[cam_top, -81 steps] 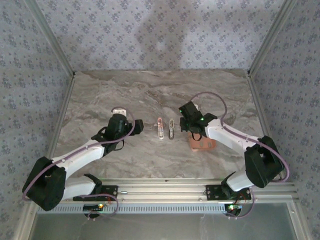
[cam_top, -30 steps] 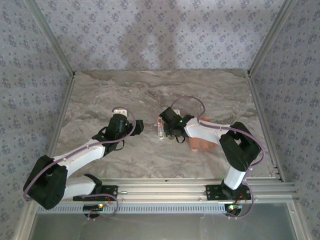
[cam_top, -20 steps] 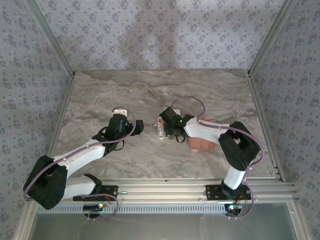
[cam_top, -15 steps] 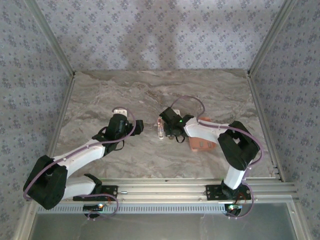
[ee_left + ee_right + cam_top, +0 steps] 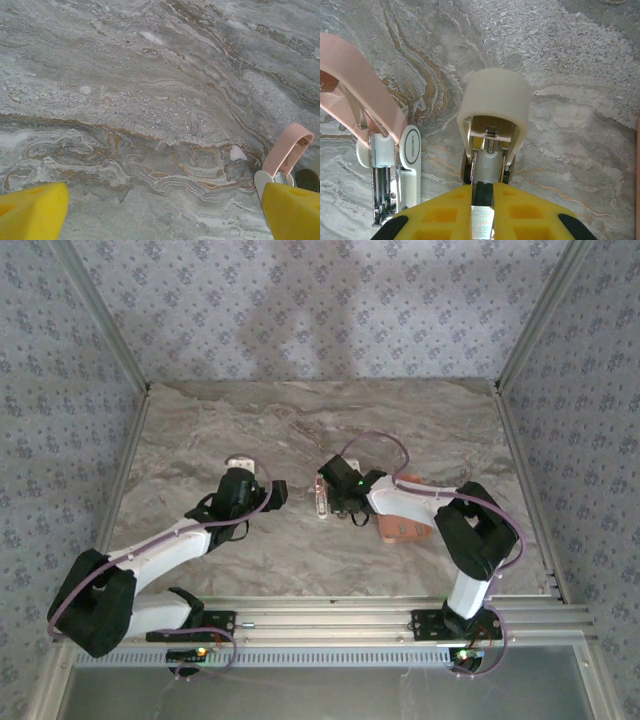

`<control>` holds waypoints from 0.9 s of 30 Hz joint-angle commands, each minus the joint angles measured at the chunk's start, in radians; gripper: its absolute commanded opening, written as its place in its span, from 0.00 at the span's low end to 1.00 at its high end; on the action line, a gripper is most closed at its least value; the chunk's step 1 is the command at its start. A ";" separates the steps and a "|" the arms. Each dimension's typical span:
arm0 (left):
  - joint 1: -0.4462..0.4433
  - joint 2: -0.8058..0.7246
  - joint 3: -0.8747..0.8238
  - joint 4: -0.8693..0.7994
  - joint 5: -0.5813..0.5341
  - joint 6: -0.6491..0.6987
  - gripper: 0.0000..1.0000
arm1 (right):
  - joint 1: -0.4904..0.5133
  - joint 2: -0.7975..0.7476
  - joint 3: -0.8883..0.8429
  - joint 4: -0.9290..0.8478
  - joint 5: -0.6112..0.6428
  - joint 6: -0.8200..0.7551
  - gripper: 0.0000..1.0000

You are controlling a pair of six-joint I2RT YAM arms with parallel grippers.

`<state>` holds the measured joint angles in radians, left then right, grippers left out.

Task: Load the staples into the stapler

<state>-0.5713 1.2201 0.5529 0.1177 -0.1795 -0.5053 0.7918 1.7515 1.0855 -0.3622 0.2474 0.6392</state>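
1. Locate the stapler near the middle of the marble table, lying flat between the two grippers.
2. In the right wrist view, note the stapler standing open, with pink lid raised and angled away to the left and white base showing its metal channel.
3. Just right of the base, separated by a narrow gap, find a white-capped piece.
4. Observe the right gripper held closed above the near end of the white-capped piece, with yellow fingers almost together and a grey metal strip in the slit; identity of the strip not determinable.
5. From above, see the right gripper low over the table, just right of the stapler.
6. Find the left gripper left of the stapler and apart from it.
7. In the left wrist view, confirm the left gripper released, with yellow fingers spread wide over bare marble and the stapler beside the right finger.
8. Note the salmon tray to the right, partly under the right arm.
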 commanded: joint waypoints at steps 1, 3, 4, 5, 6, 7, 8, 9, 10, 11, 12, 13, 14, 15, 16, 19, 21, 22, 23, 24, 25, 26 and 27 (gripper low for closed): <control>0.006 0.006 -0.001 0.027 -0.006 0.016 0.99 | 0.012 0.020 0.019 -0.031 0.028 -0.001 0.14; 0.005 0.006 -0.001 0.027 -0.006 0.016 0.98 | 0.016 0.020 0.019 -0.037 0.033 -0.002 0.14; 0.005 0.005 -0.001 0.026 -0.006 0.016 0.99 | 0.018 0.021 0.019 -0.039 0.036 -0.002 0.14; 0.006 0.003 -0.001 0.026 -0.006 0.015 0.99 | 0.020 0.021 0.019 -0.042 0.040 -0.002 0.14; 0.006 0.004 -0.001 0.027 -0.006 0.014 0.99 | 0.021 0.021 0.019 -0.045 0.042 -0.002 0.14; 0.006 0.002 -0.002 0.026 -0.005 0.015 0.99 | 0.024 0.019 0.019 -0.048 0.045 -0.001 0.14; 0.006 0.002 -0.002 0.026 -0.006 0.014 0.99 | 0.026 0.019 0.019 -0.051 0.048 -0.001 0.14; 0.006 0.002 -0.002 0.026 -0.006 0.013 0.99 | 0.027 0.019 0.019 -0.052 0.051 -0.001 0.14; 0.005 0.001 -0.003 0.026 -0.005 0.013 0.99 | 0.031 0.019 0.020 -0.053 0.055 -0.030 0.14; 0.006 0.001 -0.004 0.026 -0.005 0.013 0.99 | 0.034 0.019 0.019 -0.055 0.061 -0.035 0.14; 0.006 0.000 -0.004 0.026 -0.005 0.013 0.98 | 0.034 0.019 0.019 -0.056 0.062 -0.035 0.14; 0.005 -0.001 -0.003 0.025 -0.005 0.013 0.99 | 0.036 0.020 0.020 -0.058 0.062 -0.036 0.14; 0.006 -0.001 -0.004 0.025 -0.004 0.012 0.98 | 0.037 0.021 0.019 -0.057 0.062 -0.036 0.14; 0.006 -0.002 -0.004 0.025 -0.003 0.011 0.99 | 0.039 0.022 0.019 -0.057 0.062 -0.038 0.14; 0.006 -0.004 -0.003 0.025 -0.005 0.011 0.99 | 0.041 0.024 0.018 -0.059 0.064 -0.036 0.14; 0.005 -0.005 -0.004 0.023 -0.003 0.012 0.98 | 0.044 0.031 0.018 -0.069 0.066 -0.032 0.14; 0.006 -0.005 -0.003 0.023 -0.003 0.013 0.98 | 0.048 0.036 0.022 -0.082 0.074 -0.025 0.14; 0.006 -0.005 -0.003 0.023 -0.002 0.011 0.99 | 0.048 0.037 0.023 -0.090 0.077 -0.019 0.14; 0.006 -0.005 -0.003 0.023 -0.001 0.012 0.99 | 0.048 0.039 0.023 -0.097 0.078 -0.018 0.14; 0.006 -0.005 -0.004 0.023 0.001 0.011 0.99 | 0.047 0.039 0.024 -0.097 0.078 -0.018 0.14; 0.007 -0.005 -0.004 0.023 0.001 0.011 0.98 | 0.048 0.038 0.024 -0.094 0.077 -0.018 0.14; 0.006 -0.005 -0.002 0.023 0.001 0.011 0.99 | 0.047 0.039 0.023 -0.089 0.074 -0.018 0.14; 0.006 -0.004 -0.002 0.023 0.001 0.011 0.98 | 0.046 0.039 0.025 -0.083 0.071 -0.018 0.14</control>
<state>-0.5713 1.2201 0.5529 0.1177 -0.1791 -0.5053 0.8310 1.7741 1.0931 -0.3882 0.3038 0.6136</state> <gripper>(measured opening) 0.985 0.140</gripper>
